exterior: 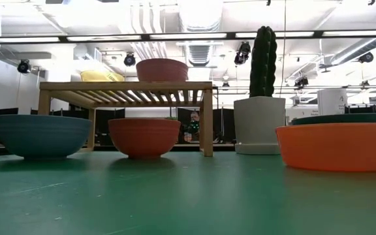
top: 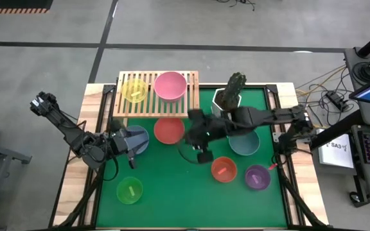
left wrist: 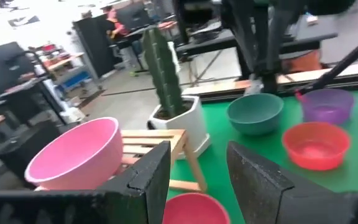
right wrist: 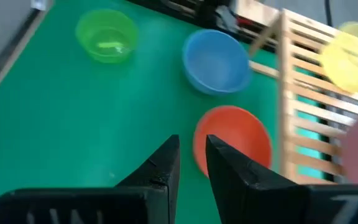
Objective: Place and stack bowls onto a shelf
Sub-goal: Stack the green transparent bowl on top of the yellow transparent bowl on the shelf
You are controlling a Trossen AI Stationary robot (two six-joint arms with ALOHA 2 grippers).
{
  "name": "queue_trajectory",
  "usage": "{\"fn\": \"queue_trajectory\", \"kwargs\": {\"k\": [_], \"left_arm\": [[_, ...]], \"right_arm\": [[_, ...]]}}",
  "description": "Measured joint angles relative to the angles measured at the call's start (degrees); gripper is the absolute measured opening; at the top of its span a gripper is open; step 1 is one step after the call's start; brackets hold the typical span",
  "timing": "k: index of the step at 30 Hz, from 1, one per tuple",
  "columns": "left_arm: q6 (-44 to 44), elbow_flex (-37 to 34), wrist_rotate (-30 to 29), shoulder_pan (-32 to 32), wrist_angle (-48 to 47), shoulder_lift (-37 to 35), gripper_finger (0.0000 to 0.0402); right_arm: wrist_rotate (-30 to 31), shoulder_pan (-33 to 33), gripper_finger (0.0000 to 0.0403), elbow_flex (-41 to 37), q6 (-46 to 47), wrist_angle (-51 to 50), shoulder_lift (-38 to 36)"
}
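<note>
Two bowls shelved, six to go

Shelf (top: 158,95) carries only the yellow bowl (top: 134,90) and pink bowl (top: 170,85), side by side, unstacked. Blue-grey (top: 135,138), coral-red (top: 169,130), teal (top: 244,142), red-orange (top: 224,169), purple (top: 257,177) and lime green (top: 130,190) bowls sit on the worktop's green mat (top: 178,192). Right gripper (top: 203,153), jaws narrow and empty, hovers beside the coral-red bowl. Left gripper (top: 128,147), jaws parted and empty, is at the blue-grey bowl.
</note>
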Motion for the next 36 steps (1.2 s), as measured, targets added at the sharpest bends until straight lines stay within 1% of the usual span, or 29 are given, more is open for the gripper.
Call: {"fn": "queue_trajectory", "kwargs": {"k": [6,13,21,26,32,36], "left_arm": [[-0.48,1.33,3.39,-0.07,0.47,0.51,0.0141],[-0.95,1.34,3.52,-0.07,1.24,2.72,0.0141],[-6.31,1.34,3.53,-0.07,1.38,7.30,0.0141],[-11.35,1.34,3.56,-0.07,1.41,9.59,0.0141],[-16.60,1.34,3.70,-0.07,1.48,10.29,0.0141],[-20.37,1.93,7.01,0.38,2.20,10.33,0.0141]], "right_arm": [[0.02,5.61,0.0064,-17.06,4.17,12.39,-7.83],[0.13,9.66,0.0065,-36.95,7.87,29.02,-17.49],[0.17,11.78,0.0066,-54.70,11.19,47.14,-25.52],[0.41,11.89,0.0066,-62.20,12.98,52.62,-29.23],[0.56,12.14,0.0066,-67.88,13.03,57.33,-32.08],[0.51,12.44,0.0066,-70.29,11.78,59.53,-33.16]]}}
